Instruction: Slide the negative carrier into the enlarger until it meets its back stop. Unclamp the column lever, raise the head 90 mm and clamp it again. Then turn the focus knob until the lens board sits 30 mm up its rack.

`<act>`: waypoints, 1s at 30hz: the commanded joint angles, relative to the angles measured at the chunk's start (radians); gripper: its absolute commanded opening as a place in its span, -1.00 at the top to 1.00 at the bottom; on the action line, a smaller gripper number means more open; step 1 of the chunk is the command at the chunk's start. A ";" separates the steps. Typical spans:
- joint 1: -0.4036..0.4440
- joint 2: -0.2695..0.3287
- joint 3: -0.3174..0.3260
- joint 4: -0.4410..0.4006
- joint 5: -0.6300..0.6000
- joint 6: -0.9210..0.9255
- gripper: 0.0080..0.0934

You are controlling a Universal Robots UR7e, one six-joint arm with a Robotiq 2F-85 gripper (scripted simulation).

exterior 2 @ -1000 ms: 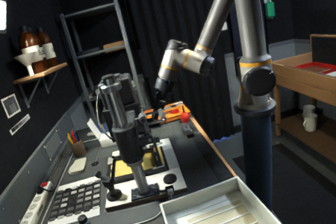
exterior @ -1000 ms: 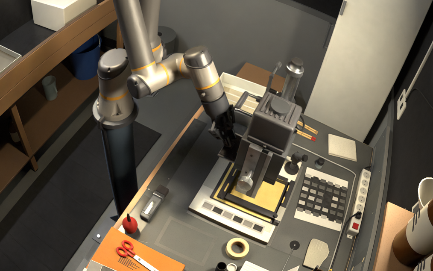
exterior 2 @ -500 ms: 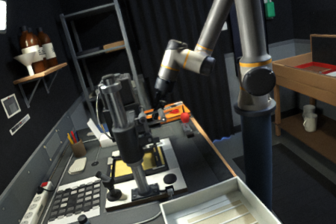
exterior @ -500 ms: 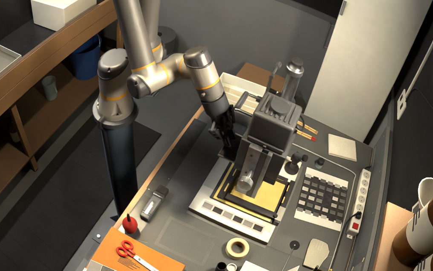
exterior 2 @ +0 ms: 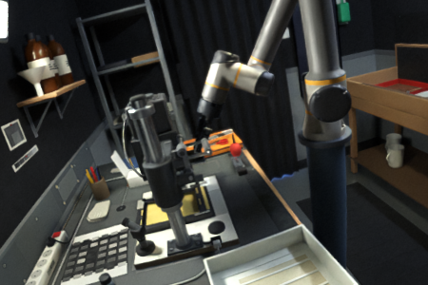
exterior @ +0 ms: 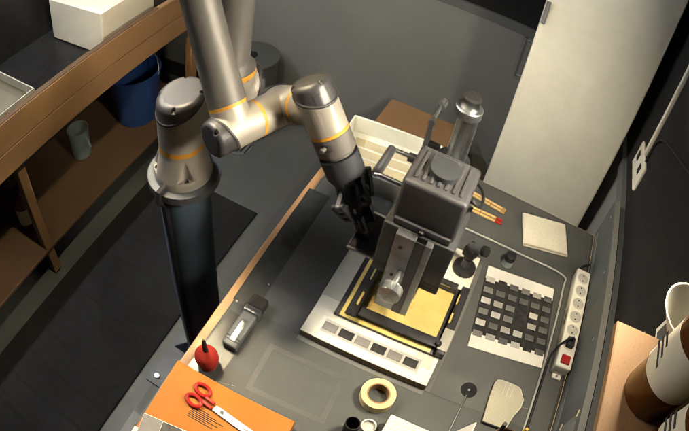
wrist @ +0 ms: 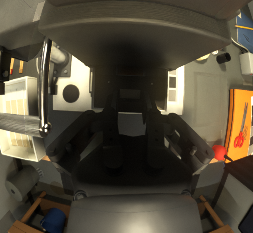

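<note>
In the middle of the dark bench stands the enlarger, its grey head (exterior: pixel 435 198) on a steel column (exterior 2: pixel 145 128) over a baseboard with a yellow easel (exterior: pixel 409 311). The negative carrier's dark tab (wrist: pixel 131 95) is between my gripper's parted fingers at the head's left side, under the head's overhang (wrist: pixel 132 34). The silver focus knob (exterior: pixel 390 290) sits on the front of the lens rack. The column lever (wrist: pixel 44 86), a chrome bar with a ball end, stands to the left in the wrist camera.
Behind the enlarger a white tray of test strips (exterior: pixel 382 145) lies on the bench. A checkered chart (exterior: pixel 513 313), power strip (exterior: pixel 572 316), tape roll (exterior: pixel 378 394), red blower (exterior: pixel 207 356) and scissors on an orange pad (exterior: pixel 205 399) lie around the baseboard.
</note>
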 commanded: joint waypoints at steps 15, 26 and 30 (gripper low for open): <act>0.000 -0.001 0.000 -0.002 0.000 0.000 0.66; 0.000 -0.001 0.000 -0.002 0.000 0.000 0.14; 0.000 -0.001 0.000 -0.002 0.000 0.000 -0.04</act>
